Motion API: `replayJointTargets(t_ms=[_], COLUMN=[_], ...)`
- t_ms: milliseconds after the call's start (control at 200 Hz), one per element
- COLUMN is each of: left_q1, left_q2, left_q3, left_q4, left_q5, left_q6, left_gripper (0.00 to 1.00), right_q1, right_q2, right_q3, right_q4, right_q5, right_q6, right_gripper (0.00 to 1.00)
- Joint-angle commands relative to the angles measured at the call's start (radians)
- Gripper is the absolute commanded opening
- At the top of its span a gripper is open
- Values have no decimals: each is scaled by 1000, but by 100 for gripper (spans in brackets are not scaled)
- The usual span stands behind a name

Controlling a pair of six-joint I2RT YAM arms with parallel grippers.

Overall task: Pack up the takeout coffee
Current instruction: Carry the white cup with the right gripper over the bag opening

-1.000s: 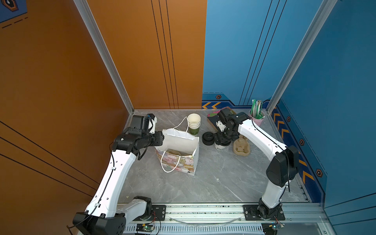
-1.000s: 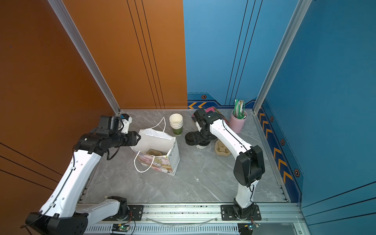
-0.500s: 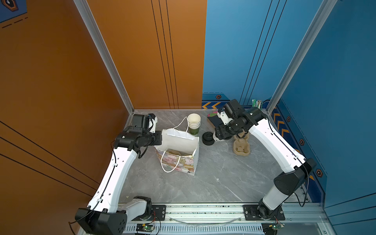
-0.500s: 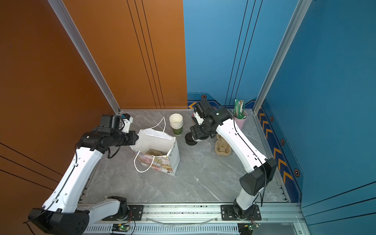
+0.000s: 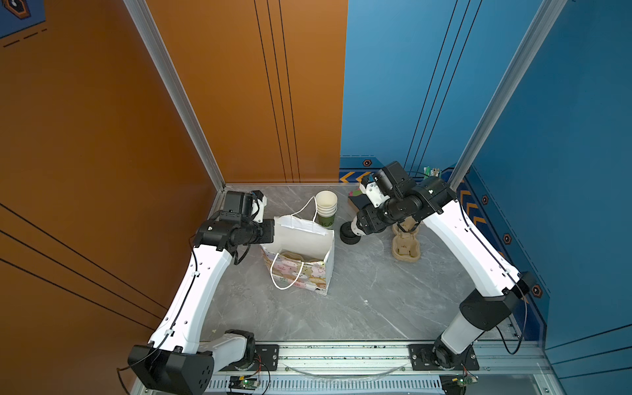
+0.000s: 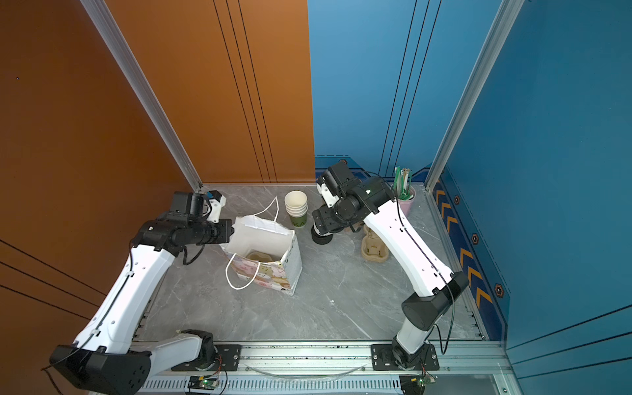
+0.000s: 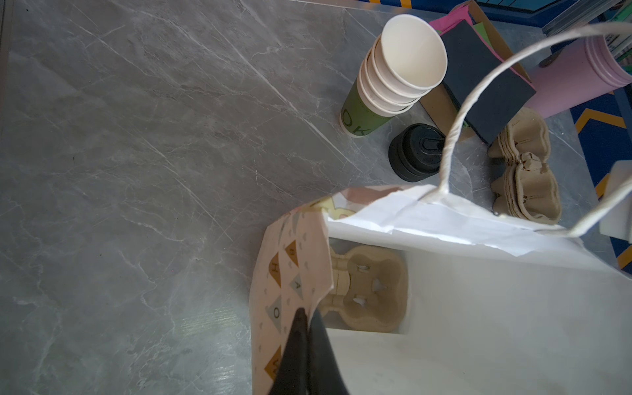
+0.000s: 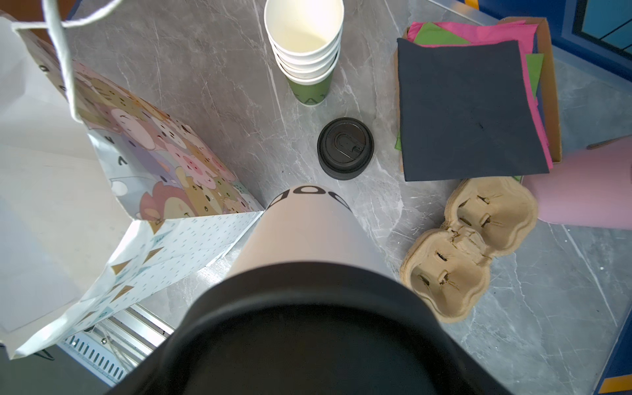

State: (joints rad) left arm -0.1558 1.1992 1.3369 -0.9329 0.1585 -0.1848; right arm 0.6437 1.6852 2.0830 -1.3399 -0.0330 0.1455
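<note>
- White paper bag [image 5: 302,236] with a cartoon print and cord handles stands open on the grey marble desk [image 5: 359,301] in both top views. The left hand [image 5: 272,232] is at one side of the bag's rim. The right hand [image 5: 358,227] is beside the opposite side, near the pile of loose black lids [image 5: 349,237].
- Left wrist view: the left hand [image 7: 305,319] is clenched on the bag's patterned side wall [image 7: 290,260], spreading the mouth. A brown pulp cup carrier [image 7: 367,290] lies on the bag's floor.
- Right wrist view: the small white paper cup [image 8: 304,232] with its round black sip lid [image 8: 307,342] hangs off the desk, just beside the bag. The fingers are hidden, but I judge the right hand is grasping it.
- To do it well, lift the cup clear of the bag's rim and cord handle and level it. Then lower it straight into a carrier well while the left hand holds the mouth wide.
</note>
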Motion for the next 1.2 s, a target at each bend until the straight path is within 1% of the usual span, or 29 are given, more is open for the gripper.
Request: replayJointTargets(t_ms=[0,275,285,305,505,866,1191], left_q1=[-8,-19,-19,-19,-28,-44,-56], left_q2=[9,7,8,8,6,1,-3], left_q3=[2,2,2,3,2,2,2], left_q4=[8,14,15,17,23,31,36], left_q5=[17,18,17,17,16,16,10], left_q6=[-9,-16,-16,-18,-24,-36,-44], left_gripper=[0,0,0,0,0,0,0], right_q1=[19,51,73,83,129,226,279], right_q2=[-20,-4,-2,0,33,142,247], right_q3=[61,172,176,185,258,377,428], right_q4=[-45,-74,-74,-75,-79,-80,-80], right_q5=[-19,-35,-37,-40,-61,-102,-89], right_q6=[-6,-4,-4,-4,-1,5,3], right_gripper=[87,87,87,87,87,87,87])
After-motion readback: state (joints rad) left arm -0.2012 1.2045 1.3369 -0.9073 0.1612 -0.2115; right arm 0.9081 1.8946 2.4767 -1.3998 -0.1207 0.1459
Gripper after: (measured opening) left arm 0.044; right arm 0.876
